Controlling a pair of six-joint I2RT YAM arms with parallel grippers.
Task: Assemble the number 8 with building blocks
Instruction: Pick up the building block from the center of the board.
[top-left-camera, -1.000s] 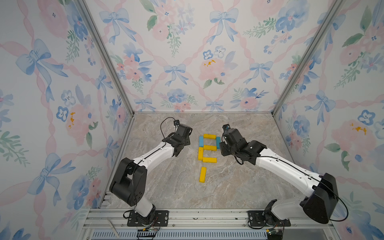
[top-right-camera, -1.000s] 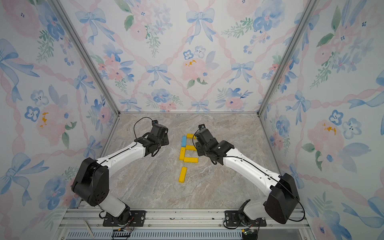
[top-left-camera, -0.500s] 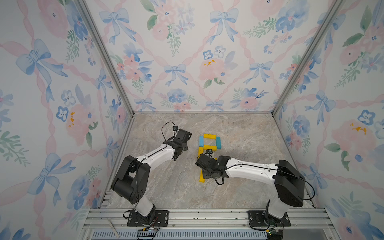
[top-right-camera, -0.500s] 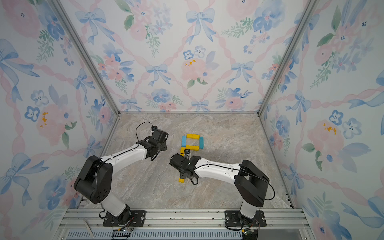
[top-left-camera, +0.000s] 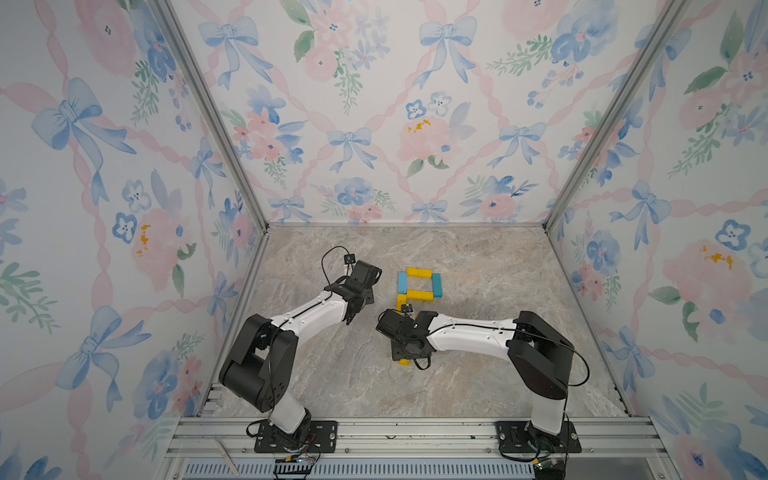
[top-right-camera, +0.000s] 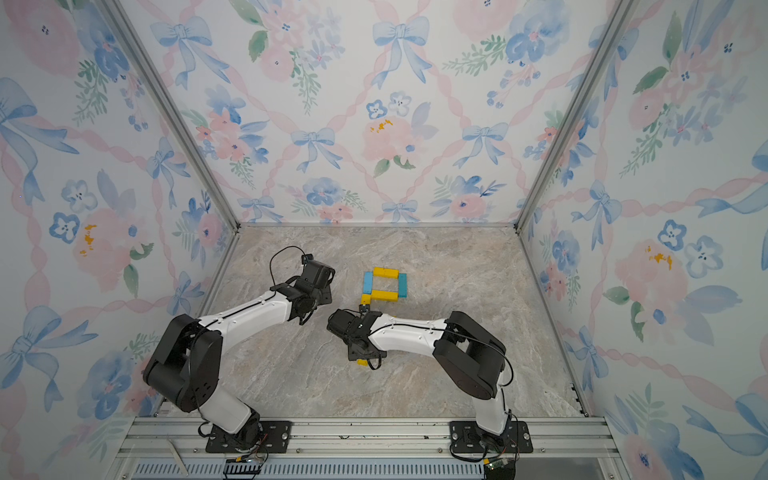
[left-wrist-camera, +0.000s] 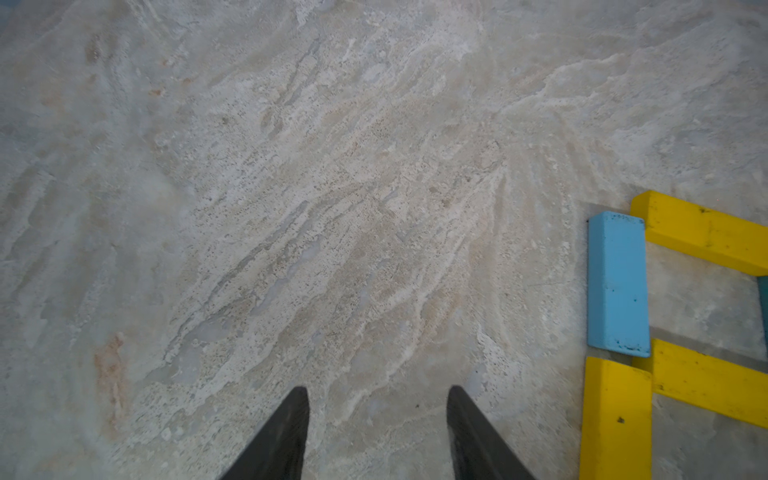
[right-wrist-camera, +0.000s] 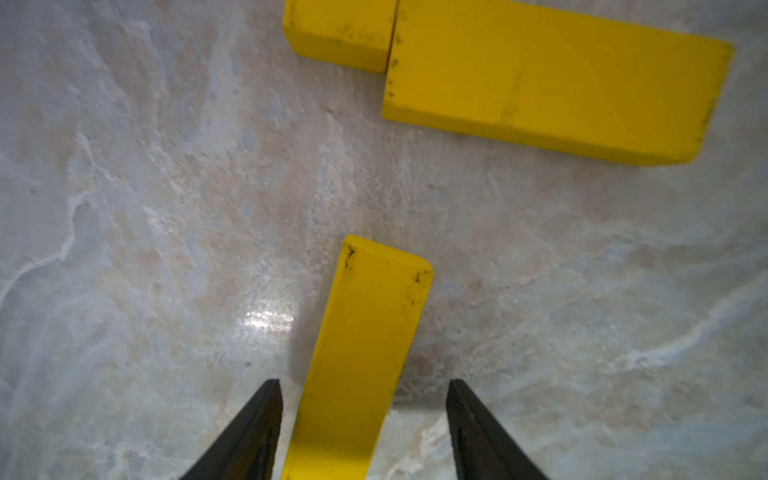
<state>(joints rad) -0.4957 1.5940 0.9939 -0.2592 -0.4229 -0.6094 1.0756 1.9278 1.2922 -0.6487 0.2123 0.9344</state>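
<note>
Plenty of bare table (top-left-camera: 490, 374), walls (top-left-camera: 374, 124) well away from the blocks (top-left-camera: 419, 272), which sit mid-table toward the back. The 8 (top-left-camera: 419, 295) is a closed top square: yellow top and middle, light blue bar (left-wrist-camera: 618, 286) and teal bar (top-left-camera: 436, 285) as sides, plus one yellow leg (left-wrist-camera: 615, 419) under the blue and a yellow bottom bar. Left gripper (left-wrist-camera: 376, 390) hangs spread apart over bare marble beside the blue bar; right gripper (right-wrist-camera: 363, 384) straddles a loose yellow bar (right-wrist-camera: 365, 332), jaws apart, not clamped.
</note>
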